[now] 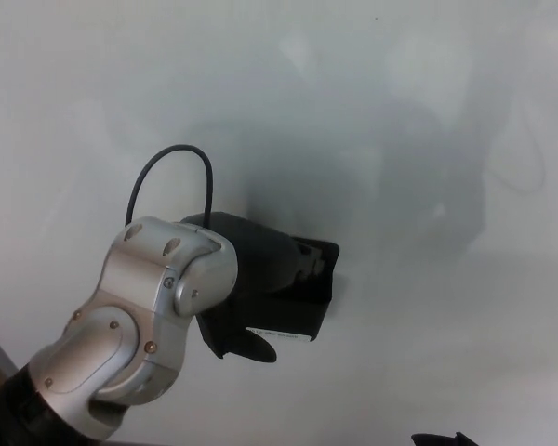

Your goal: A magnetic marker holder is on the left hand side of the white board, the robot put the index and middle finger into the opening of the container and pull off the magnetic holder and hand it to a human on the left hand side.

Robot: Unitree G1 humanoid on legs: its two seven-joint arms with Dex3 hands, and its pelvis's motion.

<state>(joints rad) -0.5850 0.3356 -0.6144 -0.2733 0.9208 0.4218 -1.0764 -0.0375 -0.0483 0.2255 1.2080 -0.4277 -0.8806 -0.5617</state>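
The left arm [135, 325] rose from the lower left corner, silver wrist bent, a black cable looping above it. Its black left hand [260, 269] reached forward, fingers curled downward and partly hidden.
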